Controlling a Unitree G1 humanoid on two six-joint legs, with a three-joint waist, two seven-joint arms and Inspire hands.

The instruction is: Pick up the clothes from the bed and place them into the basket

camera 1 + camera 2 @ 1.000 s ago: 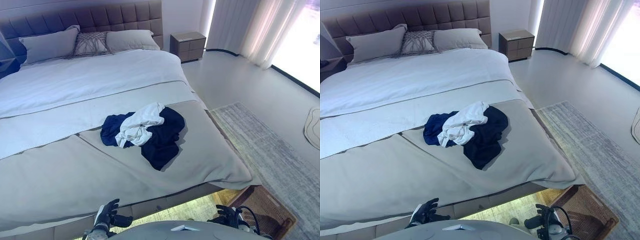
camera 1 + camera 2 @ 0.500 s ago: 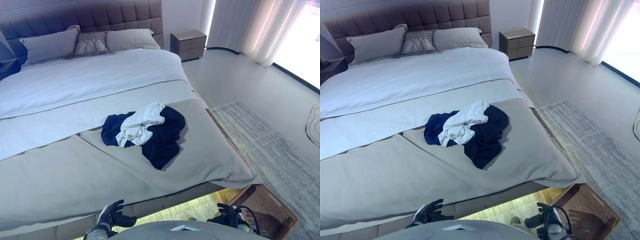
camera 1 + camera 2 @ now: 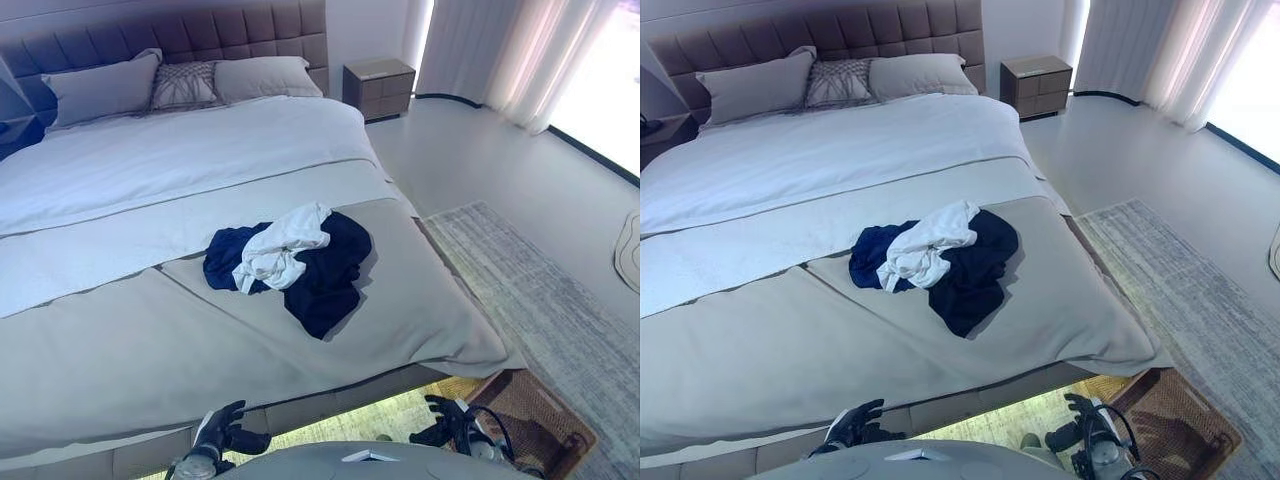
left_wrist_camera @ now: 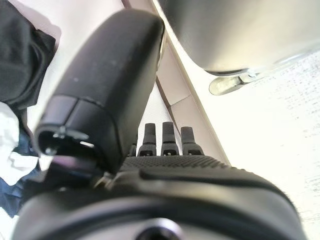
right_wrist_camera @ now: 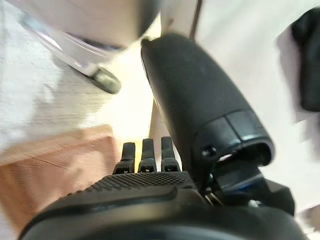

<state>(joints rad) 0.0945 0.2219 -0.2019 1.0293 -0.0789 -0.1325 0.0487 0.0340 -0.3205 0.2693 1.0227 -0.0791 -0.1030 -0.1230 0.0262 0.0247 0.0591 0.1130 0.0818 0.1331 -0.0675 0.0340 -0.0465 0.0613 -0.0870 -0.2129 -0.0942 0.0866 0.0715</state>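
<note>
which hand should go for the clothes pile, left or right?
Slight edge to the left. Both the left hand and right hand are open and low, short of the bed. The clothes lie nearer the left hand's side.

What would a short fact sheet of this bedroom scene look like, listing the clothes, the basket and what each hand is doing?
clothes: a white garment lying on dark blue clothes, heaped on the bed
basket: brown woven basket on the floor by the bed's foot corner, nothing visible inside
left hand: low before the bed, fingers straight, holding nothing
right hand: low near the basket, fingers straight, holding nothing
progress: nothing picked up yet
</note>
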